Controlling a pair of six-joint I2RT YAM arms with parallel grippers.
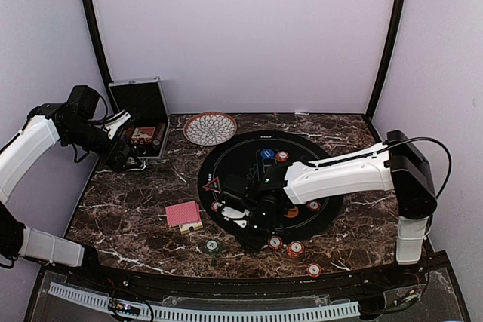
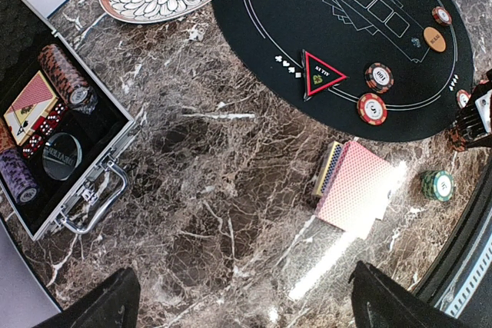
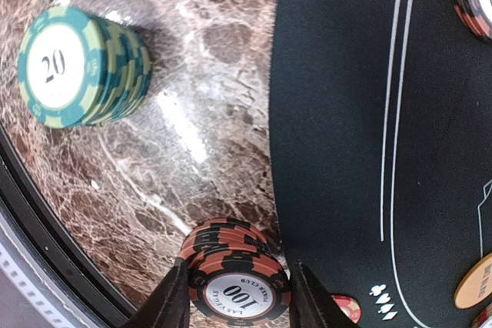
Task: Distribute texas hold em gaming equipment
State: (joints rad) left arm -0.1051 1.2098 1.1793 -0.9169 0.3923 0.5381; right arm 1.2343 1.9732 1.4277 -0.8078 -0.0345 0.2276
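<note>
My right gripper (image 3: 240, 297) is shut on a stack of red-and-black 100 chips (image 3: 231, 255) at the black mat's front-left edge; a finger presses each side. From above, the right gripper (image 1: 240, 215) sits low over that mat (image 1: 249, 167). A green 20 chip stack (image 3: 81, 65) stands on the marble nearby. The red-backed card deck (image 1: 183, 215) lies left of the mat. A red triangle marker (image 1: 213, 184), blue button (image 1: 266, 154) and orange button (image 1: 290, 212) rest on the mat. My left gripper (image 2: 246, 305) hangs open over bare marble near the case.
A patterned bowl (image 1: 210, 127) stands behind the mat. The open silver-edged case (image 2: 54, 144) holds chips, cards and dice at the far left. Red chip stacks (image 1: 295, 249) sit along the mat's front edge, one (image 1: 313, 269) near the table's raised front rim.
</note>
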